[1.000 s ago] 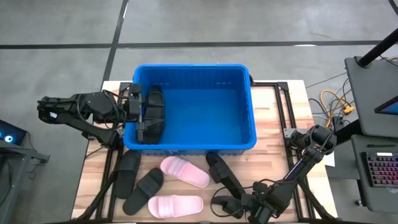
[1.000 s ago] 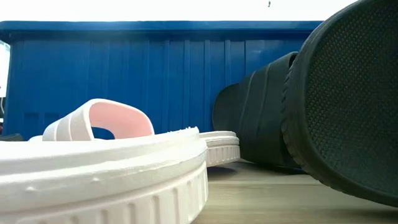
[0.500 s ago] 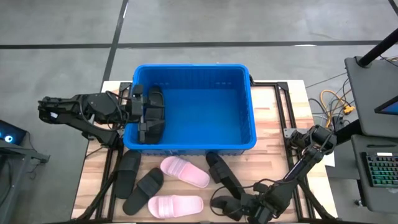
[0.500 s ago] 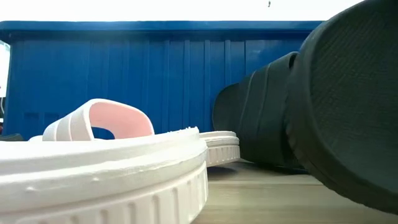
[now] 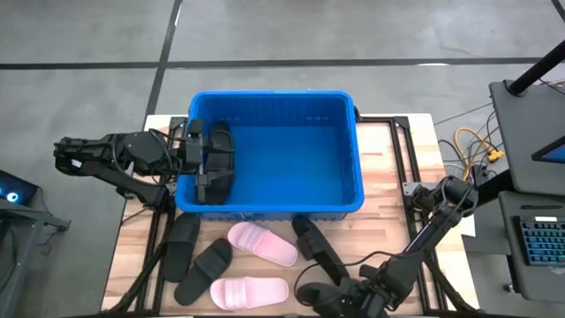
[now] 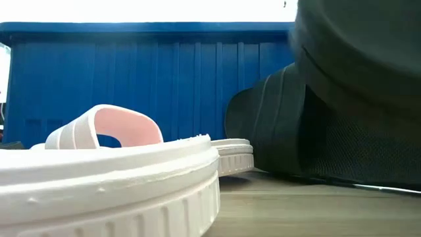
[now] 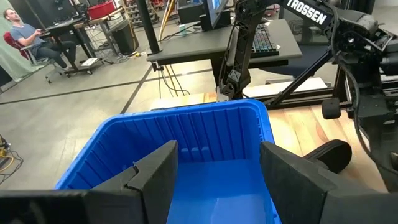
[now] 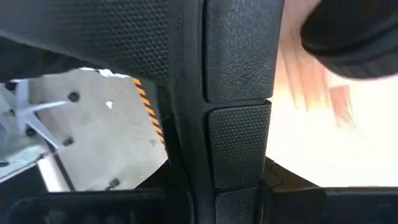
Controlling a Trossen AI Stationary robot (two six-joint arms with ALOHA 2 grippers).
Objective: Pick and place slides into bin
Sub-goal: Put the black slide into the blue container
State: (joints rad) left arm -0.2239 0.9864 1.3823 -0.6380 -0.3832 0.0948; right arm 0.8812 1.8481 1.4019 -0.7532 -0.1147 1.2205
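Note:
The blue bin (image 5: 265, 97) stands at the table's far middle, and one black slide (image 5: 221, 163) lies inside along its left wall. My left gripper (image 5: 198, 161) hovers open over that wall, with only the bin (image 7: 186, 124) showing between its fingers. At the table's near edge my right gripper (image 5: 342, 300) is shut on another black slide (image 5: 318, 296), whose dotted sole (image 6: 355, 59) fills the low view's upper right. On the table in front of the bin lie two pink slides (image 5: 262, 244) (image 5: 249, 291) and three more black slides (image 5: 182, 240) (image 5: 205, 268) (image 5: 315, 246). My right gripper pinches the black slide at its edge beside the dotted sole (image 8: 93, 37), and a ribbed finger pad (image 8: 239, 143) lies against it. The fingers slant steeply down from the table's near right. The slide hangs tilted, clear of the table; the far finger is hidden by the slide.
Black frame rails (image 5: 402, 168) run along the table's right side and cables (image 5: 472, 146) lie beyond them. A desk with a keyboard (image 5: 538, 238) stands at the right. Bare wood shows to the right of the bin (image 5: 384, 159).
My right gripper has risen a little at the table's near edge and rolled slightly, taking the black slide with it. In the low view the slide's sole has gone up off the table and tipped, uncovering the black slide behind it.

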